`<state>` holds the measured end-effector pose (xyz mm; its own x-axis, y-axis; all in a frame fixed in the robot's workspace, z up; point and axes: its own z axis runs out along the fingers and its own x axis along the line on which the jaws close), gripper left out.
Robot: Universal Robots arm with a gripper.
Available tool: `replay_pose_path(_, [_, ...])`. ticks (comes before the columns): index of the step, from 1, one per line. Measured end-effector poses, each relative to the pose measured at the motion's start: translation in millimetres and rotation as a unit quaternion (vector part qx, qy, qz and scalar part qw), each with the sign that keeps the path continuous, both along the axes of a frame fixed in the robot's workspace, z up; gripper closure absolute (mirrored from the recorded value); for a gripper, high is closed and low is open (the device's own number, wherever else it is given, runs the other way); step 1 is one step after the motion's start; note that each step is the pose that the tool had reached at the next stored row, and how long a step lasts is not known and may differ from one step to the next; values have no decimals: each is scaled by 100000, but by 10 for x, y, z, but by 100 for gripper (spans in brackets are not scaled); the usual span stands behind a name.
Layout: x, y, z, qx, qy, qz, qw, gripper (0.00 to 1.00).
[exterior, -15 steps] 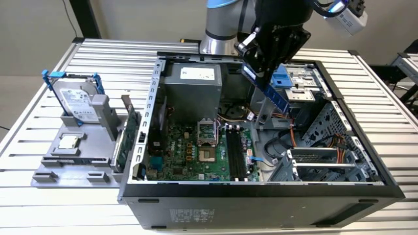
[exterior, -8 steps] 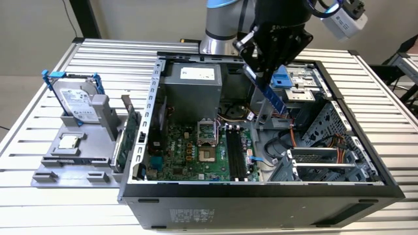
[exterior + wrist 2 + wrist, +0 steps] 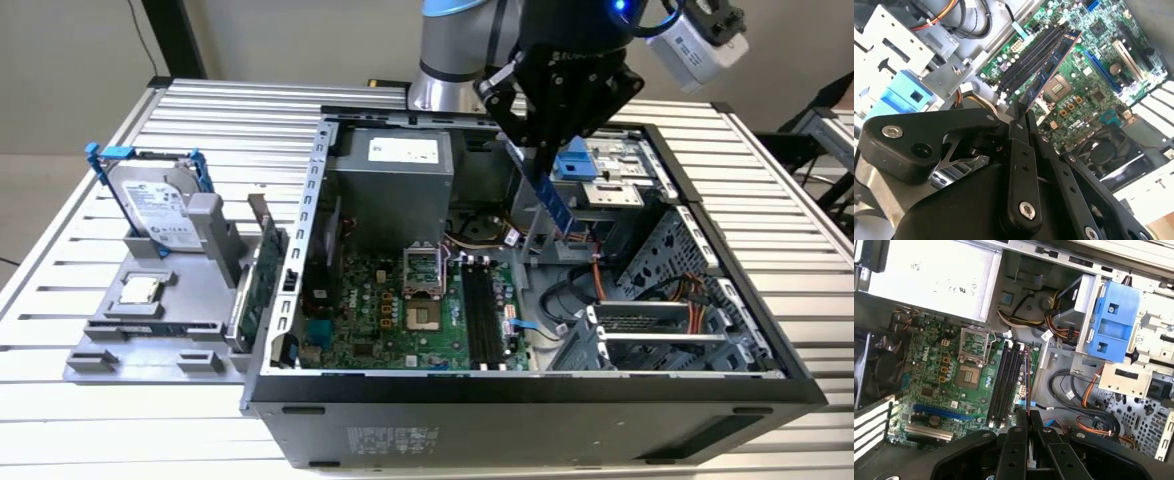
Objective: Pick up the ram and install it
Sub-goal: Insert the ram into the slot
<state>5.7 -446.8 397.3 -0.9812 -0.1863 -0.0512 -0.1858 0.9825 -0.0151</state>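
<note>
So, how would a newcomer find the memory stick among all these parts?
Look at the open computer case and the black gripper above it. The ram is the thin blue strip hanging from the gripper's closed fingers, unlike the green card standing outside the case.

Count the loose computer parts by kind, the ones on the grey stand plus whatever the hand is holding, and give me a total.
RAM stick, clamped in the hand above the open case: 1
Hard drive in a blue frame, upright on the grey stand: 1
Expansion card, on edge on the stand: 1
Processor chip, flat on the stand: 1
Second RAM stick, in holders on the stand: 1
Total: 5
</note>
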Motion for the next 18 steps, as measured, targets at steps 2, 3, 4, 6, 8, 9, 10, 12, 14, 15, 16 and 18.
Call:
replay_pose_path(2, [0,0,-2,2,-3,-1520,99988,100])
replay_pose_path(3, [0,0,-2,-6,-1,-2262,99974,100])
replay_pose_path(4, [0,0,-3,-8,0,-3014,99955,100])
replay_pose_path(6, [0,0,-4,-13,1,-4623,99893,100])
replay_pose_path(8, [0,0,-6,-10,0,-6156,99810,100])
replay_pose_path(9, [0,0,-7,-13,0,-6916,99761,100])
replay_pose_path(10, [0,0,-8,-10,0,-7722,99701,100])
replay_pose_path(12, [0,0,-9,-14,0,-9203,99576,100])
replay_pose_path(14, [0,0,-11,-13,0,-10754,99420,100])
replay_pose_path(15, [0,0,-11,-11,-1,-11441,99343,100])
replay_pose_path(16, [0,0,-12,-9,-3,-12178,99256,100])
replay_pose_path(18, [0,0,-12,-12,-1,-12740,99185,100])
